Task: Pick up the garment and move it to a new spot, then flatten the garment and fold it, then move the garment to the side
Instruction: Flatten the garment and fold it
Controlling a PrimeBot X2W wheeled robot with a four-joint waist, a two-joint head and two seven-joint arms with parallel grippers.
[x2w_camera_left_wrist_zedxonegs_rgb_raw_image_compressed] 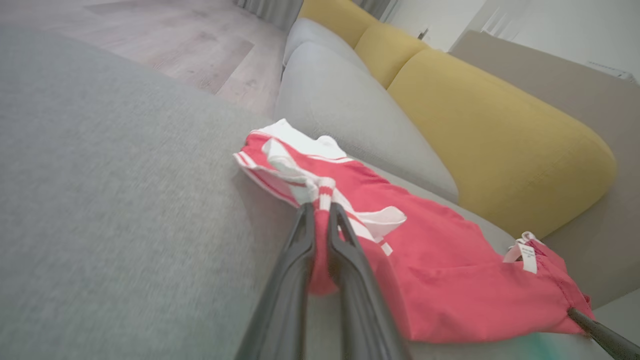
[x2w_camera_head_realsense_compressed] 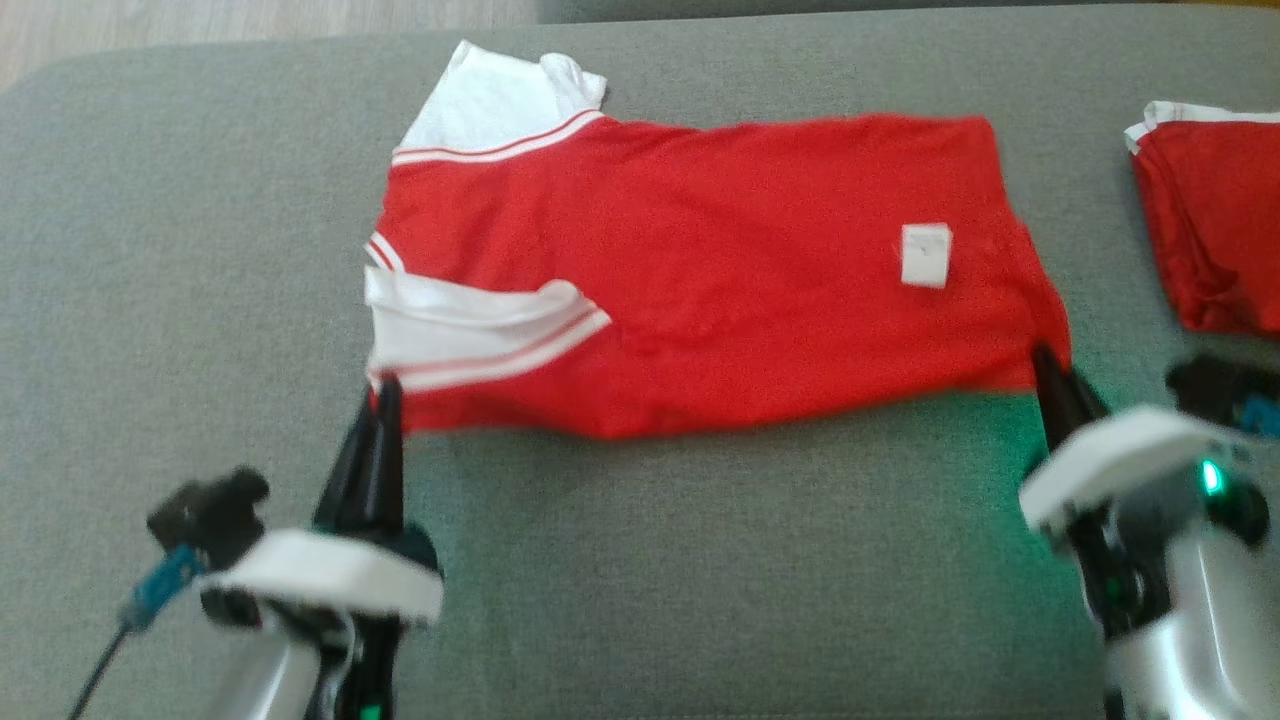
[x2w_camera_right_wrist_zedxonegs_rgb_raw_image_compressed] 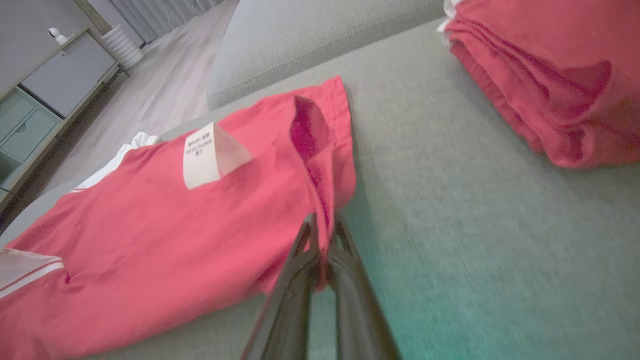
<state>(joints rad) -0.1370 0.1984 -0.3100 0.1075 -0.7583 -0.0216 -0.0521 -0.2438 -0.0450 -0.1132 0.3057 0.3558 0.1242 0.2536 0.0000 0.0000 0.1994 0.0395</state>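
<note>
Garment [x2w_camera_head_realsense_compressed: 700,280], a red shirt with white, red-striped sleeves, is lying spread out across the grey seat cushion [x2w_camera_head_realsense_compressed: 700,580], its sleeves pointing toward the robot's left and its hem toward the right. Left gripper [x2w_camera_head_realsense_compressed: 385,395] is pinching the near sleeve-side corner. In the left wrist view its two dark fingers [x2w_camera_left_wrist_zedxonegs_rgb_raw_image_compressed: 292,265] are closing narrowly on a bunch of red and white cloth. Right gripper [x2w_camera_head_realsense_compressed: 1048,362] is pinching the near hem corner. In the right wrist view its fingers are pressing together on a raised fold of red fabric. Between the two held corners, the near edge is running roughly straight along the cushion. A white label [x2w_camera_head_realsense_compressed: 926,255] is showing on the red cloth near the hem end. A folded red garment [x2w_camera_head_realsense_compressed: 1215,230] is resting on the same cushion, well apart to the robot's right and touching neither gripper. Yellow back cushions [x2w_camera_left_wrist_zedxonegs_rgb_raw_image_compressed: 500,140] are standing behind the seat, and a wooden floor [x2w_camera_left_wrist_zedxonegs_rgb_raw_image_compressed: 175,40] is showing beyond its far edge.
</note>
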